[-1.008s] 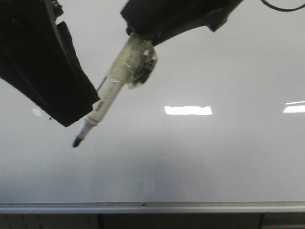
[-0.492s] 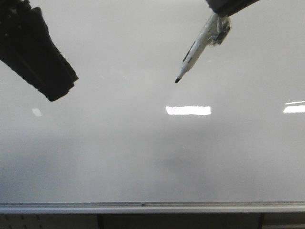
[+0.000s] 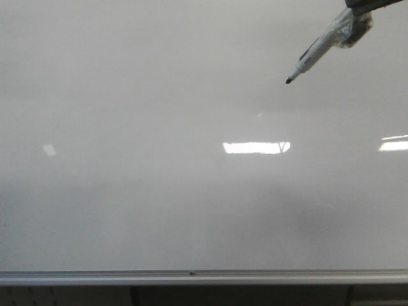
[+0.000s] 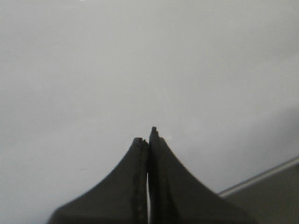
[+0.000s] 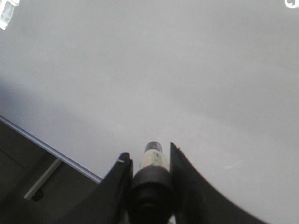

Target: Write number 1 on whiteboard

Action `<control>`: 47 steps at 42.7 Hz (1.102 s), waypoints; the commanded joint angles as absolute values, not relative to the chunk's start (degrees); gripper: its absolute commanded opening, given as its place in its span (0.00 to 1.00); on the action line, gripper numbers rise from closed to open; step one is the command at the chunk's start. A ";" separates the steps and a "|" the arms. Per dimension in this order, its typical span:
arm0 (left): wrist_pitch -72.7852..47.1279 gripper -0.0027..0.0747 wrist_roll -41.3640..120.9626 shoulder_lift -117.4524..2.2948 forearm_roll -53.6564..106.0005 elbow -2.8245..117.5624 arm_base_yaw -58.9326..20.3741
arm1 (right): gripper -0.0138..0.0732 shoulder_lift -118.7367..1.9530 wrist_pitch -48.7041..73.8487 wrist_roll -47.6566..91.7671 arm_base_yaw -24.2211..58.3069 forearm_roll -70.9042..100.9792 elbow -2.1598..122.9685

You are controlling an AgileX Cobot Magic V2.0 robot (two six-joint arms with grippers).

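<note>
Marker (image 3: 317,52) now sits farther up-right than before, clamped between the right gripper (image 5: 148,161) fingers, tip slanting down-left off the whiteboard (image 3: 159,210). Left gripper (image 4: 147,135) is pressed closed, empty.

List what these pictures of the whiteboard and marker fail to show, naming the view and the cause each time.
- Front view: the right gripper is cut off by the top edge; only the marker shows.
- Front view: whether the marker tip touches the whiteboard cannot be told.
- Right wrist view: the marker's tip is hidden behind its own body.
- Front view: the left gripper is out of frame.
</note>
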State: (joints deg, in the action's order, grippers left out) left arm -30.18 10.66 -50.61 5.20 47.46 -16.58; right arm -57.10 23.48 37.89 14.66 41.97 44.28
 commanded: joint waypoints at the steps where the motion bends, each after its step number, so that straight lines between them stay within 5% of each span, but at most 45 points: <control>1: -20.26 0.01 6.10 -43.72 2.43 42.88 -16.44 | 0.09 -55.96 17.98 38.18 14.36 43.67 45.75; 16: -10.38 0.01 6.01 -25.07 2.43 27.08 -16.44 | 0.09 -56.22 4.55 38.18 14.36 43.67 45.75; 47: -9.97 0.01 6.01 -24.40 2.43 26.54 -16.44 | 0.09 -70.53 -3.36 38.18 14.25 43.67 48.06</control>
State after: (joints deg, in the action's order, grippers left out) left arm -15.09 6.62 -24.10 2.34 24.99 -16.58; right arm -70.88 0.41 37.89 14.54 43.44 45.90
